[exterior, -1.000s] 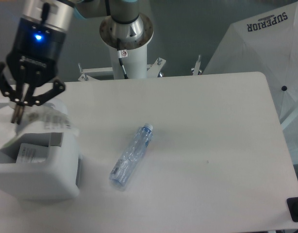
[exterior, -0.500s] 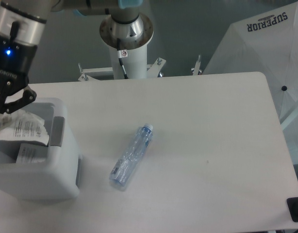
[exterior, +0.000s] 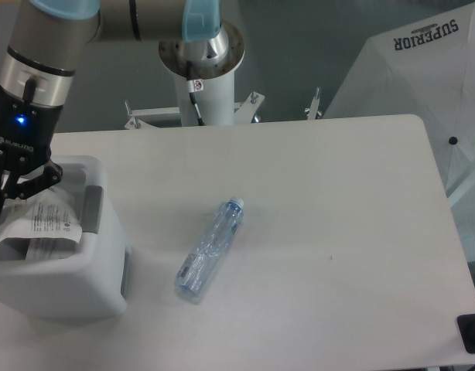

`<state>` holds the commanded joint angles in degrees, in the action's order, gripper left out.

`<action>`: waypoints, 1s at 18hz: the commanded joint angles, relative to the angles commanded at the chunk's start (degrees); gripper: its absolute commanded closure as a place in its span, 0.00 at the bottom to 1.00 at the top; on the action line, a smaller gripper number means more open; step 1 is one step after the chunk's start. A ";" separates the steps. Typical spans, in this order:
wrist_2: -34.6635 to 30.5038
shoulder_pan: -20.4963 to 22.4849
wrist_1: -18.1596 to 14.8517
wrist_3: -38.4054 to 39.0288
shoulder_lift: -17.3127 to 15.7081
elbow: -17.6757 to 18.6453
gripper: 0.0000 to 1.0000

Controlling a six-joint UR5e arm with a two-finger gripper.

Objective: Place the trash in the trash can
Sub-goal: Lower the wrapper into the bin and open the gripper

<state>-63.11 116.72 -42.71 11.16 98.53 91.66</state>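
Observation:
The trash can (exterior: 67,286), a white bin with a grey side panel, stands at the table's left edge. My gripper (exterior: 1,207) hangs over its opening, partly cut off by the picture's left edge, and looks shut on the crumpled wrapper (exterior: 48,222). The wrapper, clear with a white printed label, hangs at the bin's mouth, at about rim height. The crushed clear bottle (exterior: 210,247) lies on the table right of the bin, its pale cap (exterior: 235,204) pointing to the far right. The bottle is well apart from the gripper.
The arm's white pedestal (exterior: 200,73) stands at the table's far edge. A white cover printed "SUPERIOR" (exterior: 423,69) sits beyond the right corner. A dark object (exterior: 471,332) lies at the lower right, off the table (exterior: 338,216).
My gripper has carried the wrapper left from the bin's far rim, and then a little lower, over the opening. The wrapper now hangs at the bin's mouth. The bottle has not moved.

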 joint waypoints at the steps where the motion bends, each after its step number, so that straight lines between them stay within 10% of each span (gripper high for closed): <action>1: -0.09 0.00 0.00 0.00 -0.26 0.61 1.00; 11: -0.18 -0.26 -0.09 -1.05 -0.44 2.55 0.99; 14: -0.09 -0.26 -0.09 -2.98 -0.70 2.29 0.75; 18: -0.26 -0.18 0.00 -3.96 -1.58 1.68 0.18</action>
<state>-63.37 116.54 -42.71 7.21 96.95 93.34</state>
